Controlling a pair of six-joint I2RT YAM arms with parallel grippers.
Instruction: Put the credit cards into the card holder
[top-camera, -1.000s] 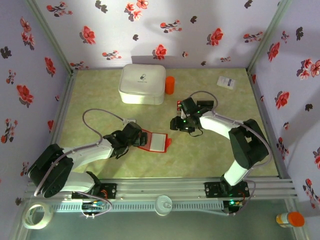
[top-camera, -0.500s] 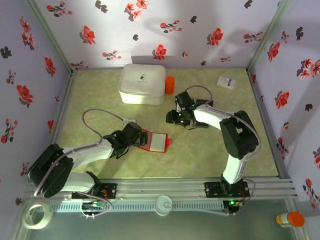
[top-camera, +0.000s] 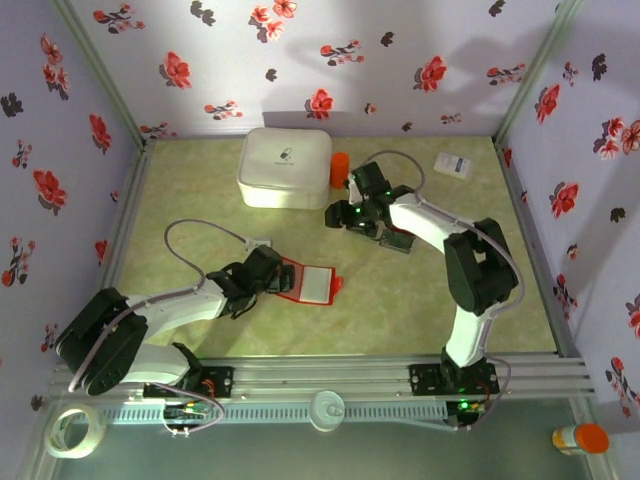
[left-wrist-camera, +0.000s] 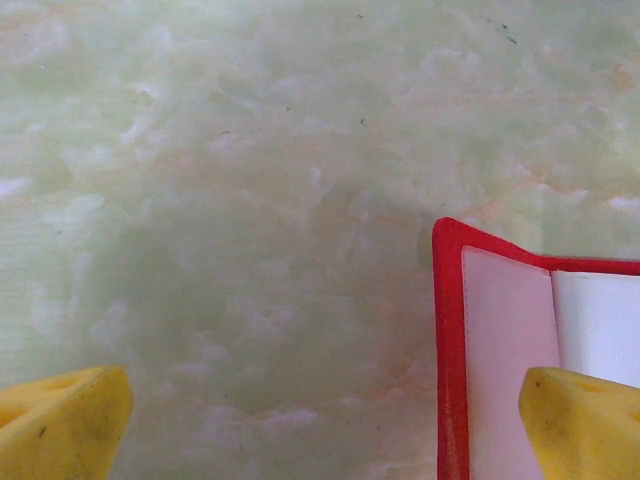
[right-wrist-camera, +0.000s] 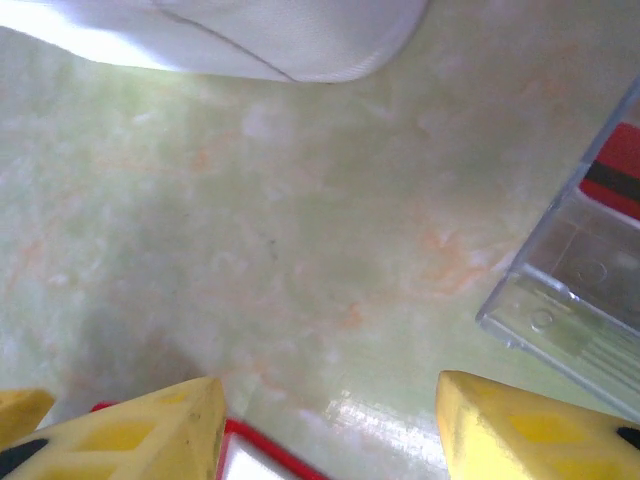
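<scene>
Swinging toward the white box (top-camera: 284, 167), not the card holder (top-camera: 308, 284), your right fingers (right-wrist-camera: 150, 425) stand half-closed, grip impossible to tell; left fingers (left-wrist-camera: 60, 425) gape open.

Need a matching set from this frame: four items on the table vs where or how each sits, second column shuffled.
1. card holder
2. white rounded box
3. orange cylinder
4. small printed box

a. far right corner
b. lying open, pale inside up, by the left fingers
c. far side, left of centre
d. just right of the rounded box

Pairs: 1-b, 2-c, 3-d, 4-a
</scene>
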